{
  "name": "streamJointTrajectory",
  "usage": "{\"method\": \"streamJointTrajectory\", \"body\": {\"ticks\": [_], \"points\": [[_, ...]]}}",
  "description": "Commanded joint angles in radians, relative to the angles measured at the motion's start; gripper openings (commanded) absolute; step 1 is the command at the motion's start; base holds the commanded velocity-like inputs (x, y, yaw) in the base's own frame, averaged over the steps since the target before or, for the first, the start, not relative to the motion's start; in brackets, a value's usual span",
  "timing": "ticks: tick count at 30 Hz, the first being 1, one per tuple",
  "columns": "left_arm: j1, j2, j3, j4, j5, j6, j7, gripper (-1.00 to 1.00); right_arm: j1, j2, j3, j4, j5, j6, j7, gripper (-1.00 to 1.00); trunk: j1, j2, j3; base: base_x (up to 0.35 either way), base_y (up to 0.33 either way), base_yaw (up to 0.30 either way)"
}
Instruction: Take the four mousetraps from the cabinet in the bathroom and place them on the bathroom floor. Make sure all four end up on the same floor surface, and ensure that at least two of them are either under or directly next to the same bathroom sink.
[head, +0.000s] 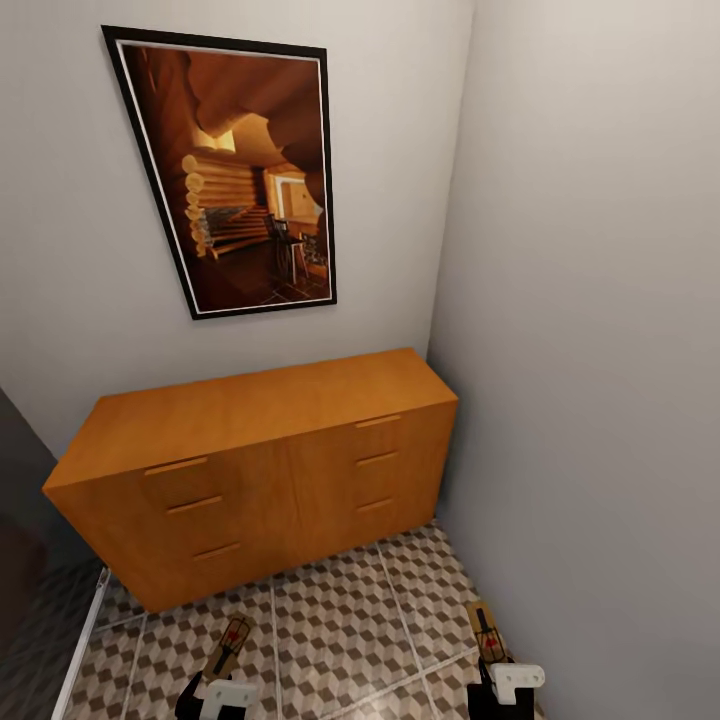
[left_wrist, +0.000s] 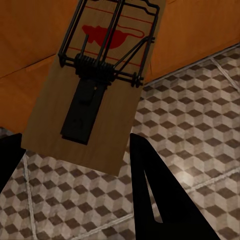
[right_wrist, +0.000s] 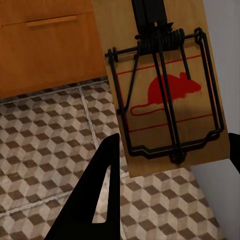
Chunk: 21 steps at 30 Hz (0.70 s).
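Carry step: left gripper (head: 222, 668) clamped one tan-wood mousetrap (left_wrist: 95, 75), right gripper (head: 497, 655) clamped another (right_wrist: 162, 85) (both at 6 o'clock), over cube-patterned tile floor (head: 340, 620) before the orange-brown wooden cabinet (head: 260, 450). Next, probably: find sink, set both down.

Cabinet (head: 250, 450) is rendered in smooth orange-brown wood, slightly satin. Mousetraps (left_wrist: 90, 80) (right_wrist: 160, 85) are shown as pale matt wood boards with dark metal wire. Bathroom floor (head: 340, 620) is tiled, faintly glossy. Walls (head: 590, 300) are painted matt.
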Motion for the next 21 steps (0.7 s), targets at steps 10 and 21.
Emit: {"method": "streamJointTrajectory", "body": {"ticks": [10,21], "points": [[-0.001,0.000,-0.008,-0.001,-0.004,0.001,0.014,-1.00,-0.001,-0.001,0.009,0.000,-0.001,-0.001,-0.009,-1.00,0.001,-0.002,-0.002,0.000,0.000,0.000],[-0.001,0.000,-0.008,-0.001,-0.004,0.001,0.014,-1.00,-0.001,-0.002,0.009,0.000,-0.001,-0.002,-0.009,-1.00,0.001,-0.002,-0.002,0.000,0.000,0.000]]}}
